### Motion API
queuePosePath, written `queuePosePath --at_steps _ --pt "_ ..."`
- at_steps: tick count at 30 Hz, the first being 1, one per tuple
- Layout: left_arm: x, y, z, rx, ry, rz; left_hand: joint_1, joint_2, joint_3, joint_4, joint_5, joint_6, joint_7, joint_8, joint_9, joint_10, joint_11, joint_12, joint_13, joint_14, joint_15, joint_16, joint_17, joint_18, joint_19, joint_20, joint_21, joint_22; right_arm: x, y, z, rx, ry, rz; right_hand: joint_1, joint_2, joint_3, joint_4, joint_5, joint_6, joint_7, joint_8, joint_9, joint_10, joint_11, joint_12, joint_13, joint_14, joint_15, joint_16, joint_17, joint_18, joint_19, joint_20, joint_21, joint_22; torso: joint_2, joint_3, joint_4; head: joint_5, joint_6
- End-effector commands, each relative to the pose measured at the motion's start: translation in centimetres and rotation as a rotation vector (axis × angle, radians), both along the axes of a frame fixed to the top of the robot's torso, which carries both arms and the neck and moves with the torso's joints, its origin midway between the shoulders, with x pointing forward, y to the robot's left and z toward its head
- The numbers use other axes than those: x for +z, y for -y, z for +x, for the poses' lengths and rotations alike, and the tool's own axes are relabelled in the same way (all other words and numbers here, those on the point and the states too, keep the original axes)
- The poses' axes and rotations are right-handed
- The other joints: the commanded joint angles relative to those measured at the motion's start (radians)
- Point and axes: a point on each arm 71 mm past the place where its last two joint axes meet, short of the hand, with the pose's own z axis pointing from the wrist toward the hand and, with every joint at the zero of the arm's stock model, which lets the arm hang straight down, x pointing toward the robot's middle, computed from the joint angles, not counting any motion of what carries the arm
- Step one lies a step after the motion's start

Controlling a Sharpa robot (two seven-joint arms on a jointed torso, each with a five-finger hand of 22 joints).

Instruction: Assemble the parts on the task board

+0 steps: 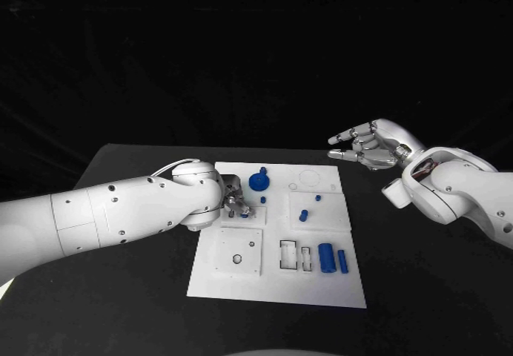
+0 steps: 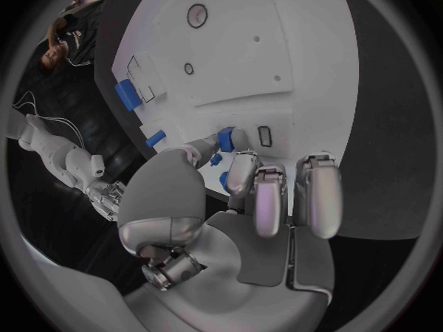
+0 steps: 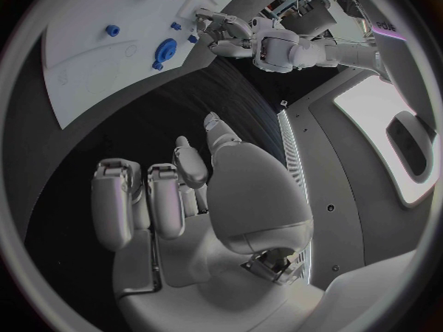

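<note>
Left hand (image 1: 237, 205) down on the task board (image 1: 278, 289), fingers around a small blue part (image 2: 218, 158); right hand (image 1: 367, 144) aloft, empty, fingers apart.

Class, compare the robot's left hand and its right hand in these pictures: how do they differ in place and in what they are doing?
The left robot hand is down on the task board, while the right robot hand hangs in the air beyond the board's far right corner. The left hand's fingers are at a small blue part; the right hand holds nothing, its fingers loosely apart. Both are silver hands on white arms.
</note>
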Motion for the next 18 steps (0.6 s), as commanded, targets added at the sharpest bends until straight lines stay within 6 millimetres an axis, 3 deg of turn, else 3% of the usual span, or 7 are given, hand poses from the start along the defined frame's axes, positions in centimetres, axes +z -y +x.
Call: queuePosePath --at_steps 1,18 --pt "-0.37 -0.26 -0.14 0.058 -0.038 0.038 -0.018 0.0 -0.028 0.008 0.005 0.007 0.002 0.001 -0.001 0.005 -0.004 0.007 0.003 0.105 -0.007 0.005 0.263 -0.006 0.051 -0.007 0.004 0.098 -0.07 -0.11 -0.03 0.008 -0.008 -0.002 0.0 0.006 -0.007 0.0 0.006 0.005 -0.004 0.003 0.001 -0.006 0.0 -0.007 -0.001 0.081 -0.003 -0.007 0.186 0.0 -0.004 0.0 -0.006 0.0 0.0 -0.0004 -0.0018 0.001 -0.002" --pt "-0.45 -0.44 0.12 0.075 -0.04 0.041 -0.025 0.006 -0.097 0.035 0.005 0.016 -0.002 0.0 0.001 0.007 -0.007 0.009 0.004 0.105 -0.01 0.005 0.263 -0.005 0.05 -0.01 0.002 0.096 -0.01 -0.03 -0.16 0.009 -0.005 -0.002 0.0 0.006 -0.007 0.0 0.006 0.005 -0.004 0.003 0.001 -0.006 0.0 -0.007 -0.001 0.081 -0.003 -0.007 0.186 0.0 -0.004 0.0 -0.006 0.0 0.0 -0.0005 0.0 -0.001 -0.005"
